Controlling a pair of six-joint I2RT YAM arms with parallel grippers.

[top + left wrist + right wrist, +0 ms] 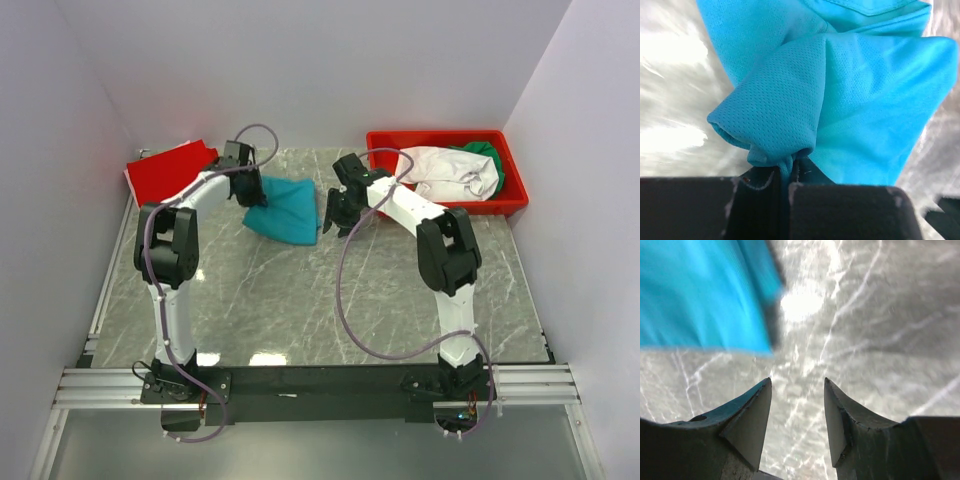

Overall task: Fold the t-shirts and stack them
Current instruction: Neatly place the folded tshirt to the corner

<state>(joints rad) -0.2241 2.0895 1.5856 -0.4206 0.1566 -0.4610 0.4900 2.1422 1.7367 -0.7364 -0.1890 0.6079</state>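
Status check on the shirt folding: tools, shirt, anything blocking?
Left tool shut on teal shirt edge. Right tool open, empty, beside it. White shirt, green shirt in bin. No obstruction seen.

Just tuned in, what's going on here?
The left gripper is shut on an edge of the soft teal t-shirt lying on the grey marble table. The right gripper hangs open and empty beside it. A red cloth t-shirt lies at the far left; the white t-shirt and green t-shirt sit in the red plastic bin.

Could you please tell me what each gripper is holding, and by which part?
The left gripper pinches the teal t-shirt by a bunched fold; the right gripper is open and holds nothing.
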